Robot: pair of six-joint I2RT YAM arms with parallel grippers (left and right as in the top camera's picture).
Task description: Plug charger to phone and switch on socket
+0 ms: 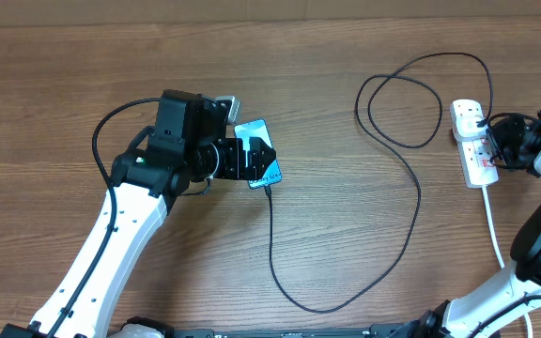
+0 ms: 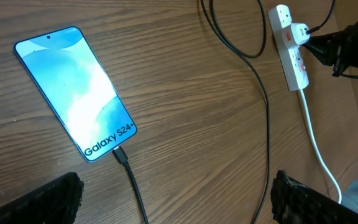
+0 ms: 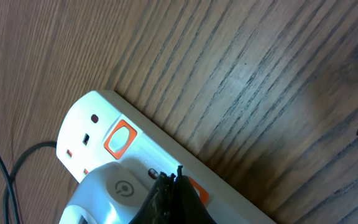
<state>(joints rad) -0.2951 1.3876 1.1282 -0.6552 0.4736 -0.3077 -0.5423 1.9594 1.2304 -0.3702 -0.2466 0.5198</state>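
- Overhead: we see the phone (image 1: 255, 130) lying on the bench (image 1: 83, 56) left of centre, partly under the left hand (image 1: 250, 160). The charger (image 1: 272, 244) runs from the phone's lower end in a wide loop to the socket (image 1: 478, 167) at the right edge. The right hand (image 1: 498, 141) sits against the socket. We judge the plugging done and the switching to be the step in hand.
- Left wrist: the connector (image 2: 122, 155) meets the lettered end of the phone (image 2: 73, 90) and appears seated. The left hand (image 2: 176, 180) is spread wide, with its fingers (image 2: 45, 199) at the two lower corners of the view, holding and touching nothing. We advise keeping it off the cable, so that the connector is not tugged.
- Right wrist: the right hand's fingertips (image 3: 169, 193) are drawn together into one dark point and grip nothing. They stand at the plug-side switch (image 3: 199, 191), beside the pale plug (image 3: 107, 193); we cannot confirm contact. The empty-outlet switch (image 3: 120, 140) lies apart from them. We judge that a good press goes straight down on the plug-side switch alone, tips together, gently enough that the socket neither slides nor tips.
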